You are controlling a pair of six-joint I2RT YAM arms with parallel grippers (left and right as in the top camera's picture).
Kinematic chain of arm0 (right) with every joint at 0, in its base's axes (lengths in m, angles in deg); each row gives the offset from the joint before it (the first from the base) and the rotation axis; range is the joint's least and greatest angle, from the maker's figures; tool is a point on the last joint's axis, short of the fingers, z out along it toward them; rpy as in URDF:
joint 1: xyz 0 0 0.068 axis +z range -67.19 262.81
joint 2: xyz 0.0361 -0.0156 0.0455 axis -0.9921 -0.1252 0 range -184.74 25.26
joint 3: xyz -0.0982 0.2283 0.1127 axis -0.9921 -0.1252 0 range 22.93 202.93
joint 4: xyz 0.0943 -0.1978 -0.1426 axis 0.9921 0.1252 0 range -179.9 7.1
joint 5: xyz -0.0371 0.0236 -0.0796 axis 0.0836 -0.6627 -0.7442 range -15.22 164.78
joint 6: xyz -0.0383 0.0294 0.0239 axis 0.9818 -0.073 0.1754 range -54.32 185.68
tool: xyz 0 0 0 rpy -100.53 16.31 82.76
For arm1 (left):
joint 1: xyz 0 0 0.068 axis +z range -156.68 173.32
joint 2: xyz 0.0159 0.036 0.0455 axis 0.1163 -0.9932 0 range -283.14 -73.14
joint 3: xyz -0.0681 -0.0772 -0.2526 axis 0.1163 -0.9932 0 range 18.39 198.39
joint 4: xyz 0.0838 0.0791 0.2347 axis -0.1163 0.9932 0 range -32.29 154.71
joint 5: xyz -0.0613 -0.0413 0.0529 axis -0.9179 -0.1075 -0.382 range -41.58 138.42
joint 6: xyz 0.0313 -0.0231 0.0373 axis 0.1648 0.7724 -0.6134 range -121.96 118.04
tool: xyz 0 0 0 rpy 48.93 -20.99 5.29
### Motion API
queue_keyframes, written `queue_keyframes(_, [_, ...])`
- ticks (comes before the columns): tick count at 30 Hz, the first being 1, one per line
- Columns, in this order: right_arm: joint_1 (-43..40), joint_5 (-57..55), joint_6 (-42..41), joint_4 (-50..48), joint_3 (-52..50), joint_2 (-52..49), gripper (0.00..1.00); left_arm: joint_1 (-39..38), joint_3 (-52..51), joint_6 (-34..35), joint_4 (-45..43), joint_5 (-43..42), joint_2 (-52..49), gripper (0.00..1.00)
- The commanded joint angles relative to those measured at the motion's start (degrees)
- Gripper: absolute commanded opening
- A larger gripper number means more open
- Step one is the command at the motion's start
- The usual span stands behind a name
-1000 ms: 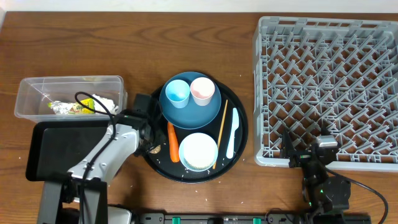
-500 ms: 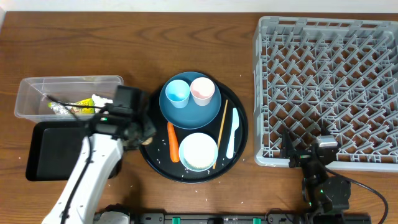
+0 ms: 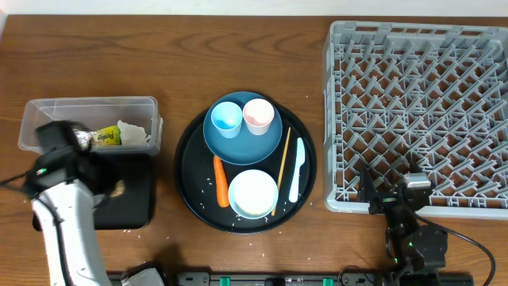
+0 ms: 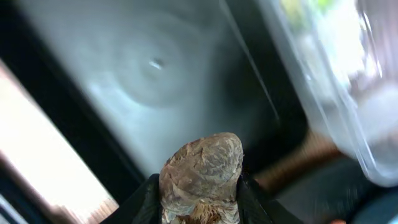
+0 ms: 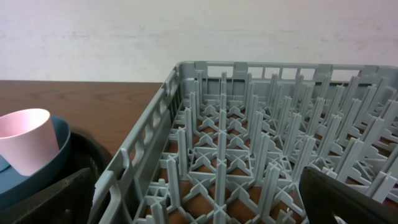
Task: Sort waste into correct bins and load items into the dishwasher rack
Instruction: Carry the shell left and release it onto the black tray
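My left gripper (image 4: 200, 198) is shut on the brown food lump (image 4: 202, 163), which it holds above the shallow black tray (image 4: 155, 74). From overhead, this gripper (image 3: 109, 187) hangs over the black tray (image 3: 136, 202), just in front of the clear tub (image 3: 48, 111), which holds the wrapper (image 3: 107, 137) and the tissue (image 3: 133, 133). The dark-blue plate (image 3: 238, 143) carries the light-blue cup (image 3: 226, 117) and the pink cup (image 3: 258, 115). My right gripper (image 5: 205, 208) stands open at the front edge of the grey rack (image 5: 249, 143), holding nothing.
The round black tray (image 3: 190, 163) also holds an orange carrot (image 3: 221, 180), a white bowl (image 3: 253, 192), a chopstick (image 3: 281, 171), a white utensil (image 3: 296, 168) and some rice grains. The rack (image 3: 421, 111) fills the right side. The right arm base (image 3: 413, 238) sits at the front.
My left arm has swung left from the round tray's edge to over the rectangular black tray, carrying the brown lump. The right arm has not moved.
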Motion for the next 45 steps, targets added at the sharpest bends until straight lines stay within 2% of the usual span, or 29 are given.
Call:
queue_keyframes(1, [0.0,0.2,0.4,0.2,-0.1,0.3,0.99,6.2,1.3,-2.5,-0.8,0.6,-1.0,0.38])
queue_keyframes(6, [0.0,0.2,0.4,0.2,-0.1,0.3,0.99,12.2,1.0,-2.4,-2.4,0.5,-5.3,0.38])
queue_keyframes(13, [0.0,0.2,0.4,0.2,-0.1,0.3,0.99,15.3,1.0,-2.2,-7.0,0.5,-13.7,0.38])
queue_keyframes(20, [0.0,0.2,0.4,0.2,-0.1,0.3,0.99,16.9,1.0,-0.9,-10.1,0.5,-17.1,0.38])
queue_keyframes(25, [0.0,0.2,0.4,0.2,-0.1,0.3,0.99,17.0,1.1,-0.9,-12.9,-1.7,-17.0,0.63])
queue_keyframes(27, [0.0,0.2,0.4,0.2,-0.1,0.3,0.99,17.0,1.1,-0.9,-13.7,-2.3,-17.0,0.78])
queue_keyframes(28, [0.0,0.2,0.4,0.2,-0.1,0.3,0.99,17.0,1.1,-0.9,-13.7,-2.4,-17.0,0.8])
queue_keyframes(34, [0.0,0.2,0.4,0.2,-0.1,0.3,0.99,16.9,1.5,-3.1,-13.1,-10.4,-15.8,0.79])
queue_keyframes(40, [0.0,0.2,0.4,0.2,-0.1,0.3,0.99,16.5,1.7,-3.1,-10.2,-12.5,-10.7,0.77])
queue_keyframes(45, [0.0,0.2,0.4,0.2,-0.1,0.3,0.99,11.8,1.7,-3.3,-8.7,-14.8,-3.9,0.76])
